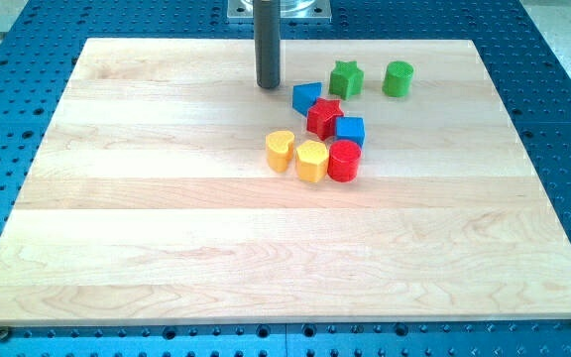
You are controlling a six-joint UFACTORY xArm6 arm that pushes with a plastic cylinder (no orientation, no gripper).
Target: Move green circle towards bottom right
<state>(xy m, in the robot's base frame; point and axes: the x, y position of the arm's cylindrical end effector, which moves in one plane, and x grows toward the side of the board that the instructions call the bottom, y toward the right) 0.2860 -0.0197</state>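
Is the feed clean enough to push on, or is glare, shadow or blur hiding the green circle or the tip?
Camera view: even lighting, soft short shadows, no glare on the board; green circle sharp near the view's top right; my tip in focus, left of the blue block; rod's upper end cropped.

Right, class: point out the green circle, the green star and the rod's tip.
green circle (399, 77): camera view, top face.
green star (346, 77): camera view, top face.
my tip (269, 85): camera view, rod's lower end.
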